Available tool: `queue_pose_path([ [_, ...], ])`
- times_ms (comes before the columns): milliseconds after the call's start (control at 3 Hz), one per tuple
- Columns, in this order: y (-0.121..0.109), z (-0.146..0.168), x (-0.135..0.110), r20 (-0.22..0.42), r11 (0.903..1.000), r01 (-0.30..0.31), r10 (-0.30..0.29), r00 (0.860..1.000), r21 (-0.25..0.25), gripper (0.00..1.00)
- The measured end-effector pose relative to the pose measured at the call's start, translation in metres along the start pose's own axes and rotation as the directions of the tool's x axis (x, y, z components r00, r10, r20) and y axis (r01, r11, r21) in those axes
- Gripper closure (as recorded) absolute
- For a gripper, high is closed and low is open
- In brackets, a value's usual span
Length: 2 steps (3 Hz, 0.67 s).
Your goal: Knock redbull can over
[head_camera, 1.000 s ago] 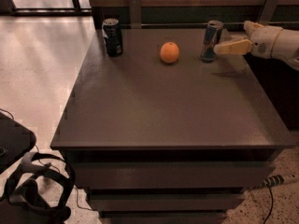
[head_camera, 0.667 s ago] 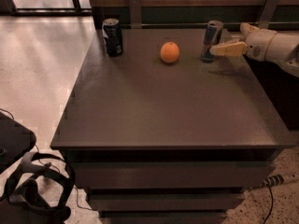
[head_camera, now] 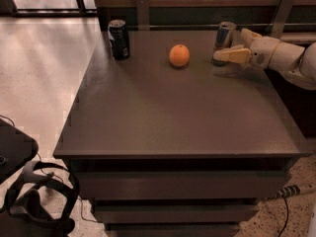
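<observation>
White rounded arm [head_camera: 291,58], yellowish tool [head_camera: 230,46], far right

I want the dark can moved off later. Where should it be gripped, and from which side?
Grip the dark can around its mid-body from the front: it stands upright at the table's back left corner, and its straight round wall suits parallel jaws. The gripper is at the back right, beside the redbull can.
</observation>
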<state>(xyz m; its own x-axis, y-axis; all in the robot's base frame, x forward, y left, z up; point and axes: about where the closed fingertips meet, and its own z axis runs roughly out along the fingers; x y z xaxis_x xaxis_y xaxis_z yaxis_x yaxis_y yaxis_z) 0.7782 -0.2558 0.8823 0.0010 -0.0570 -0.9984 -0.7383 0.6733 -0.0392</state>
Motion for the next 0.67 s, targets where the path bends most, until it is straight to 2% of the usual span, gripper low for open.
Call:
queue_pose_path([
  [333, 0.0064, 0.0057, 0.0021, 0.012, 0.9997, -0.007, 0.007, 1.0, -0.023, 0.16],
  [667, 0.0081, 0.0089, 0.0021, 0.012, 0.9996, -0.008, 0.008, 1.0, -0.028, 0.39],
])
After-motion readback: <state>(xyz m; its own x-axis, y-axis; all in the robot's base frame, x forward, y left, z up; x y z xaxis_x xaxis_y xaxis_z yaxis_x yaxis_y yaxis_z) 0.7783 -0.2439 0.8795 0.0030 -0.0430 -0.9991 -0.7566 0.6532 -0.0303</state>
